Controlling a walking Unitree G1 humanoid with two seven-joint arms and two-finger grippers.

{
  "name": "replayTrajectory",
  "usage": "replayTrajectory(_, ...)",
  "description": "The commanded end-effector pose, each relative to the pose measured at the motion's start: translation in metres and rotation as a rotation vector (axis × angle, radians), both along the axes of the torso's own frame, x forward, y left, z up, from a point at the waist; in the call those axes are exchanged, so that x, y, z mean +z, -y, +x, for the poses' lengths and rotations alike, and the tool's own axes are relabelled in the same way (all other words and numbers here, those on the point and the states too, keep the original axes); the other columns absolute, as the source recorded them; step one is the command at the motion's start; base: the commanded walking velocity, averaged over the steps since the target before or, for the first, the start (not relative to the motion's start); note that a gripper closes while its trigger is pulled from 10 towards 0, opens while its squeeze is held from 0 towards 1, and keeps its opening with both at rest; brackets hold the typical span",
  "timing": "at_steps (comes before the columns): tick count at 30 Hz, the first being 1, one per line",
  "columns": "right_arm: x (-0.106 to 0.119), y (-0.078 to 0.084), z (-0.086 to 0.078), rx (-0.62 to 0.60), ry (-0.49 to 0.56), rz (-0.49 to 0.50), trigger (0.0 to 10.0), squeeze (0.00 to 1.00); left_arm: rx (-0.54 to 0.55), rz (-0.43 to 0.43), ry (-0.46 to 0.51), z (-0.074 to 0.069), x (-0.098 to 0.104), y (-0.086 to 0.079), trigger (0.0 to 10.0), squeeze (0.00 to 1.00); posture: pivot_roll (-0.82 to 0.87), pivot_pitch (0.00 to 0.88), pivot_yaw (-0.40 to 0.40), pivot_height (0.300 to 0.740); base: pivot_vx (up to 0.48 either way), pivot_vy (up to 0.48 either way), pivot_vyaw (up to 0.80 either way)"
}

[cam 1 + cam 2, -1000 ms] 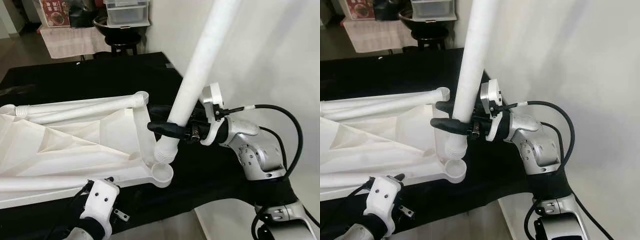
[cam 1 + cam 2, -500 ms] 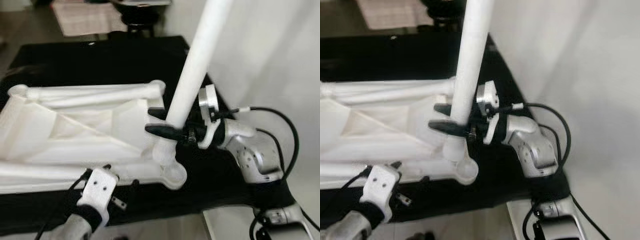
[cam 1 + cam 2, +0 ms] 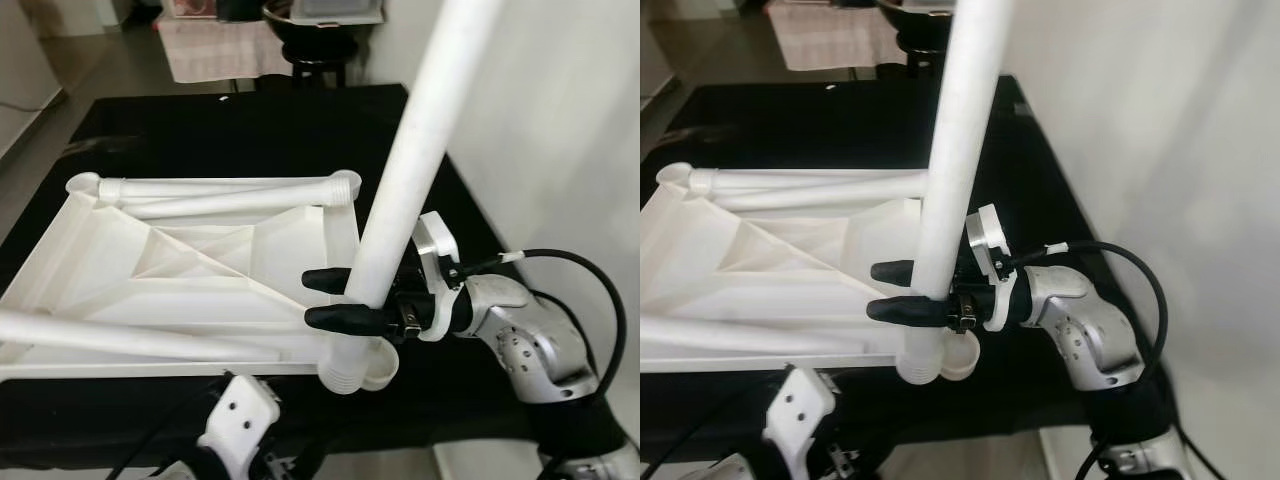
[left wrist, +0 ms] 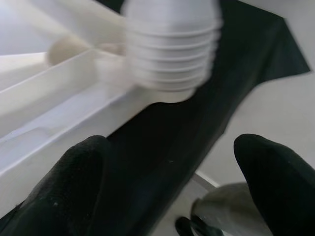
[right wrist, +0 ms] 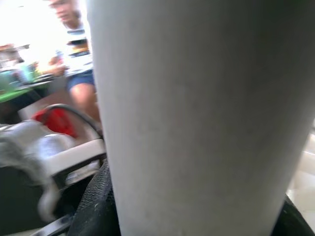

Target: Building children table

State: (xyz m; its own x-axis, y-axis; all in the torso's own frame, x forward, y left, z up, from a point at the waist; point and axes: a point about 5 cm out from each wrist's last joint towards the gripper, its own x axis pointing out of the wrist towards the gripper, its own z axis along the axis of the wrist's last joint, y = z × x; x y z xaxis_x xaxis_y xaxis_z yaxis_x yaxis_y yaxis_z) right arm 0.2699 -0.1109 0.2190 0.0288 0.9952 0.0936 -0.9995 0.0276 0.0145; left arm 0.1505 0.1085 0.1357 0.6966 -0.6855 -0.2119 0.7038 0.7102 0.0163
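Observation:
The white children's table top lies upside down on a black cloth. My right gripper is shut on a white table leg, held almost upright and leaning away to the right. The leg's ribbed end hangs just left of the near right corner socket. My left gripper is open and holds nothing; it sits below the table's near edge, and its wrist view shows the ribbed end at the top. Two legs lie along the far edge, and another lies across the near side.
A white wall stands close on the right. At the back are a dark stool with a bowl on it and a pale cloth. Bare floor runs along the left. A person shows blurred in the right wrist view.
The head camera has shifted, so more of the table top shows. The held leg's ribbed end has come down from above the corner socket to level with it, beside it.

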Motion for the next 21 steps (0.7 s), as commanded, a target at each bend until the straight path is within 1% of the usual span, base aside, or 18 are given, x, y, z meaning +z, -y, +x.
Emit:
replayTrajectory(1, 0.000, -0.001, -0.001, -0.015, 0.010, 0.004, 10.0, 0.00, -0.028, 0.004, -0.037, -0.007, -0.002, 0.000, 10.0, 0.00, -0.23, 0.186, -0.020, 0.740, 0.000, 0.000, 0.00)
replayTrajectory(2, -0.001, 0.001, -0.002, -0.021, 0.001, 0.007, 10.0, 0.00, -0.037, 0.004, -0.044, -0.010, -0.002, 0.000, 10.0, 0.00, -0.23, 0.209, -0.016, 0.740, 0.000, 0.000, 0.00)
replayTrajectory(6, -0.001, 0.005, -0.005, -0.022, -0.011, 0.008, 10.0, 0.00, -0.047, 0.004, -0.048, -0.014, 0.000, -0.001, 10.0, 0.00, -0.23, 0.220, -0.013, 0.740, 0.000, 0.000, 0.00)
replayTrajectory(8, 0.000, 0.011, -0.006, -0.034, -0.020, 0.003, 10.0, 0.00, -0.059, 0.010, -0.044, -0.017, 0.002, -0.001, 10.0, 0.00, -0.23, 0.237, -0.007, 0.740, 0.000, 0.000, 0.00)
replayTrajectory(9, 0.000, 0.011, -0.006, -0.034, -0.020, 0.003, 10.0, 0.00, -0.059, 0.010, -0.044, -0.017, 0.002, -0.001, 10.0, 0.00, -0.23, 0.237, -0.007, 0.740, 0.000, 0.000, 0.00)
replayTrajectory(11, 0.001, 0.018, -0.008, -0.044, -0.018, -0.011, 10.0, 0.00, -0.078, 0.026, -0.038, -0.020, 0.004, -0.001, 10.0, 0.00, -0.23, 0.256, 0.001, 0.740, 0.000, 0.000, 0.00)
replayTrajectory(12, 0.001, 0.018, -0.008, -0.044, -0.018, -0.011, 10.0, 0.00, -0.078, 0.026, -0.038, -0.020, 0.004, -0.001, 10.0, 0.00, -0.23, 0.256, 0.001, 0.740, 0.000, 0.000, 0.00)
replayTrajectory(14, 0.001, 0.023, -0.010, -0.057, -0.009, -0.033, 10.0, 0.00, -0.080, 0.028, -0.035, -0.023, 0.006, -0.002, 10.0, 0.00, -0.23, 0.267, 0.001, 0.740, 0.000, 0.000, 0.00)
replayTrajectory(21, -0.002, 0.028, -0.008, -0.111, 0.010, -0.076, 10.0, 0.00, -0.079, 0.026, -0.033, -0.026, 0.008, -0.003, 10.0, 0.00, -0.23, 0.275, 0.003, 0.740, 0.000, 0.000, 0.00)
